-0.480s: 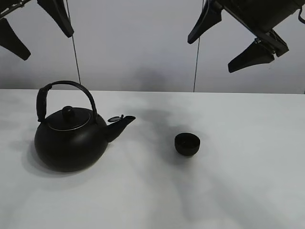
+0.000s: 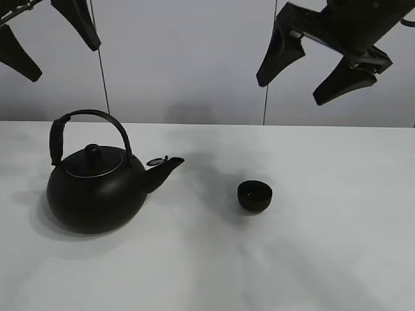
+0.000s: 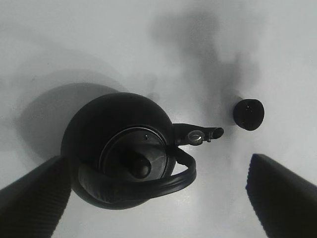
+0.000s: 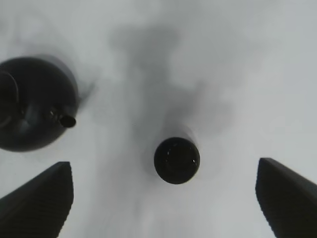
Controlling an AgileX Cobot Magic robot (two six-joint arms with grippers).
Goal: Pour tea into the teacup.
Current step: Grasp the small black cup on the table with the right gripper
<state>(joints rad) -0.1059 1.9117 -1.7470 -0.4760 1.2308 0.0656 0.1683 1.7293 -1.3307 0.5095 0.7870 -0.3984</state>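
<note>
**Operator:** How far along am I?

**Spotter:** By my reading, you're at the very start. The big round black kettle (image 2: 97, 194) with the arched handle (image 2: 91, 115) stands upright on the white table (image 2: 337, 259), left of the middle. Its lid (image 2: 93, 162) is on and nothing grips it. The tiny matte-black handleless teacup (image 2: 254, 195) sits right of the middle, apart from the kettle. The kettle's spout (image 2: 167, 167) points toward it. I can't tell whether the cup holds any tea, because its inside only reads as dark.

**Operator:** And my claws?

**Spotter:** Both are released and empty. Your left gripper (image 2: 57, 54) hangs high over the kettle with its jaws spread wide. Your right gripper (image 2: 292, 87) hangs high above the teacup, spread just as wide. Neither touches anything.

**Operator:** So what's left?

**Spotter:** All of it, I judge. You have to take the handle, lift, carry the spout over the cup and tilt.

**Operator:** Anything in my way?

**Spotter:** I see only those two things on the table, with a pale panelled wall (image 2: 181, 58) at the far edge. The cup looks light, so a nudge from the spout could shift it.
</note>
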